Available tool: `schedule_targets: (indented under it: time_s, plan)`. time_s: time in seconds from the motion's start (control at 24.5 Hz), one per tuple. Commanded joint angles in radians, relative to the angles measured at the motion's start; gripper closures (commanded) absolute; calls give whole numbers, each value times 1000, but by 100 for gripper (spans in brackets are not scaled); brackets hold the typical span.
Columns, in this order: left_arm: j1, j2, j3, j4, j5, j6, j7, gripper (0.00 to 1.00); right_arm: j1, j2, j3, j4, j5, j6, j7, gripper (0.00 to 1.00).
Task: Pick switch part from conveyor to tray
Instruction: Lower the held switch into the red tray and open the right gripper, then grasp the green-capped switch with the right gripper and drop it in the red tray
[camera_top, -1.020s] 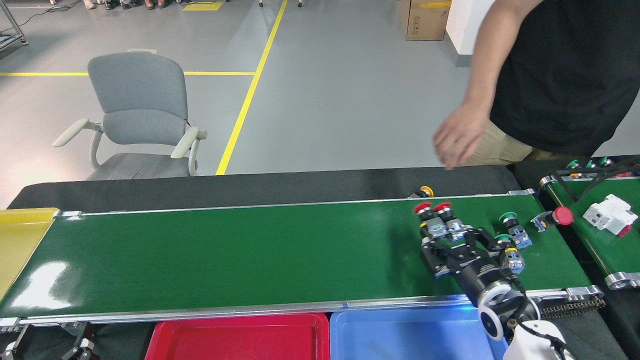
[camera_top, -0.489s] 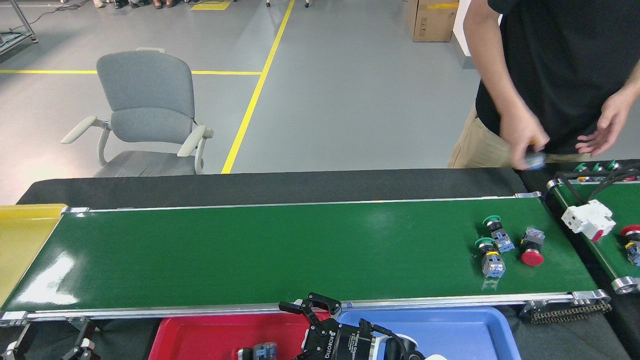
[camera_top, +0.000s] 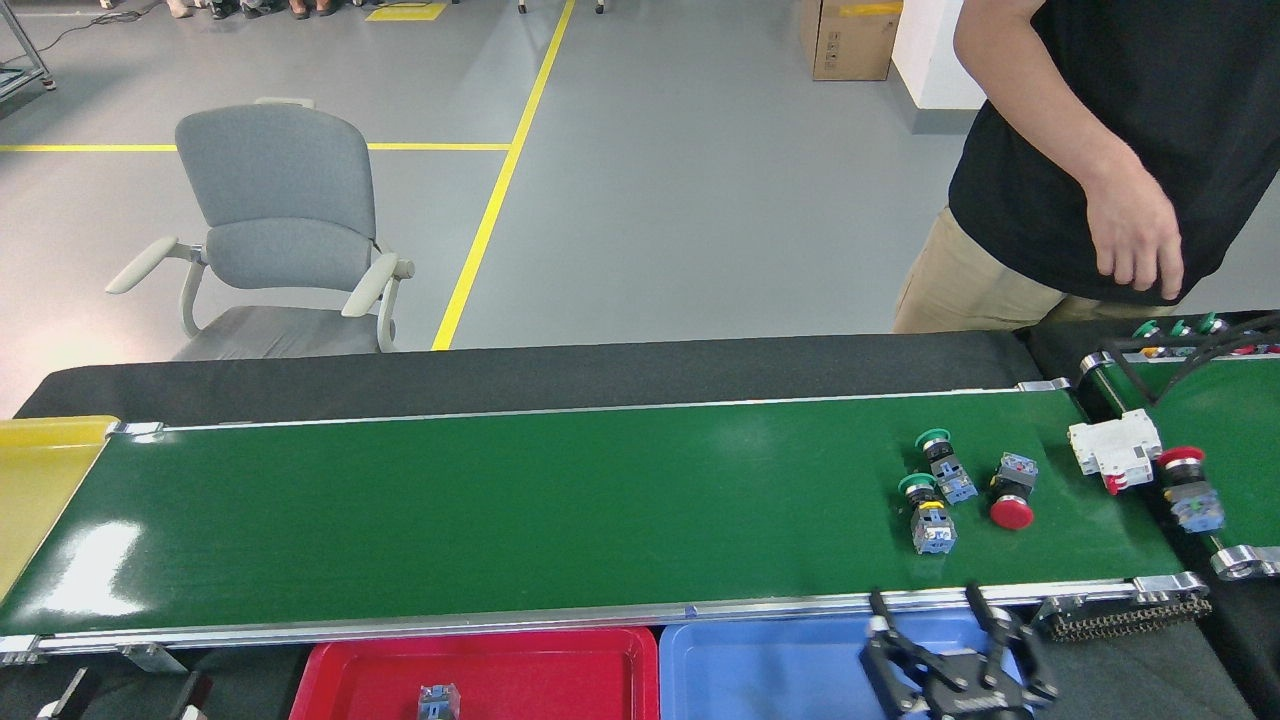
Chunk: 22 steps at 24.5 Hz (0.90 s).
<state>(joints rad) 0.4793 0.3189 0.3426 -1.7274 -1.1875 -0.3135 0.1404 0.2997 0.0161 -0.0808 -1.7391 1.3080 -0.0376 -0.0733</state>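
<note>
A black, matte robot gripper (camera_top: 940, 625) of plastic and metal shows at the bottom edge. Two slim black fingers (camera_top: 880, 612) rise from a blocky black body; each is built of short linked segments joined at visible pivot points, with a narrow tip. Below the fingers, the body carries angular black linkage bars forming a crisscross shape, and its lower part is cut off by the frame edge. To the gripper's far left, two small black-and-white blocks (camera_top: 70, 692) with a metallic sheen poke up.
</note>
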Motion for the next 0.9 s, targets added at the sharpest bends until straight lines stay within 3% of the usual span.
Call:
schedule_targets:
  time_s: [0.0,0.12,0.29,0.41,0.57,0.61,0.73,0.86]
  plan:
    - [-5,12,6,-11,-1,-1,1,0,-17,21,-7,-3,-1,51,-19,2]
    - [-8,12,6,-9,-1,1,1,0,-89,22,16,3,30,119,37,2]
    - [-10,14,6,-6,-1,1,1,0,-208,28,154,75,116,220,101,2]
    - [-10,15,6,-6,-1,1,1,0,-292,24,234,162,126,315,124,2]
    - [-11,23,6,-3,-1,1,1,0,-350,28,269,240,126,337,130,3]
    - [-11,23,6,-1,-1,1,1,0,-355,27,271,253,126,335,132,10]
    - [-11,23,6,-1,-1,1,1,0,-369,19,297,280,126,331,135,58]
    - [-11,25,6,-1,-1,1,1,0,-379,16,309,291,122,326,135,84]
